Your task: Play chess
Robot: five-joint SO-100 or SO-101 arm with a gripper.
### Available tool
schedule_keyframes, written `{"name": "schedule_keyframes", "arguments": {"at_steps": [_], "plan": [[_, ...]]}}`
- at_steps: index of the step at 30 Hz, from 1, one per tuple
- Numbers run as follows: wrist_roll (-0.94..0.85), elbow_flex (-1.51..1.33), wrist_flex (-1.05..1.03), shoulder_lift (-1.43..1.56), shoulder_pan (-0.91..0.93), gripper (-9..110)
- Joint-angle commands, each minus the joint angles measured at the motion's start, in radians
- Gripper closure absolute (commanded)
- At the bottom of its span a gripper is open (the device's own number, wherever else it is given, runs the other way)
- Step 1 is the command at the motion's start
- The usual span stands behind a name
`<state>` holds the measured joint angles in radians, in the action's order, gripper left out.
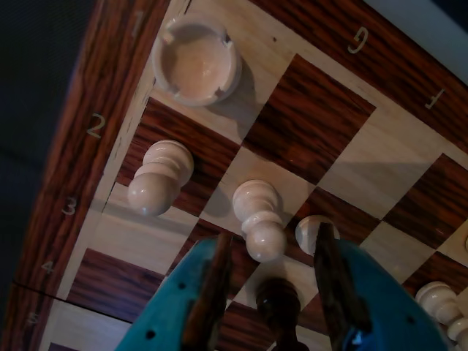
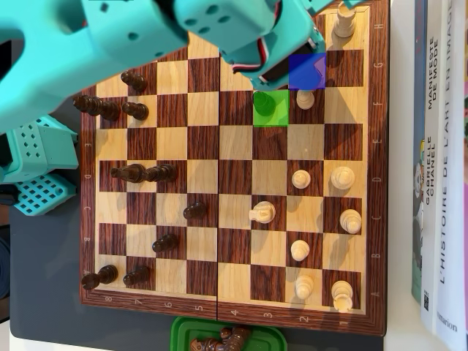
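Note:
In the wrist view my teal gripper (image 1: 272, 245) is open, its two fingers standing either side of a dark pawn (image 1: 281, 303) with a gap on each side. Just beyond it are white pawns (image 1: 259, 219), (image 1: 157, 179) and a half-hidden one (image 1: 311, 230). A white rook (image 1: 196, 62) stands at the board's corner. In the overhead view the arm (image 2: 219, 29) covers the top of the chessboard (image 2: 380, 183). The dark pawn (image 2: 263, 104) sits on a green-marked square, next to a blue-marked square (image 2: 307, 71); the jaws themselves are hidden under the arm.
White pieces (image 2: 341, 178) crowd the board's right side and dark pieces (image 2: 135, 173) its left. Books (image 2: 439, 183) lie along the right edge. A green box (image 2: 227, 338) with taken dark pieces sits below the board. Teal arm parts (image 2: 36, 168) stand at the left.

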<state>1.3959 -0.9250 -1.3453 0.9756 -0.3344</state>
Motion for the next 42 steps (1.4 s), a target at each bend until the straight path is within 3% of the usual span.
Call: {"name": "schedule_keyframes", "arguments": {"at_steps": [1, 28, 35, 42], "plan": [[-0.006, 0.049, 0.009, 0.012, 0.009, 85], [-0.006, 0.121, 0.002, -0.049, 0.009, 85], [-0.006, 0.098, 0.000, 0.103, 0.012, 85], [-0.006, -0.121, 0.000, 0.354, 0.052, 85]]}}
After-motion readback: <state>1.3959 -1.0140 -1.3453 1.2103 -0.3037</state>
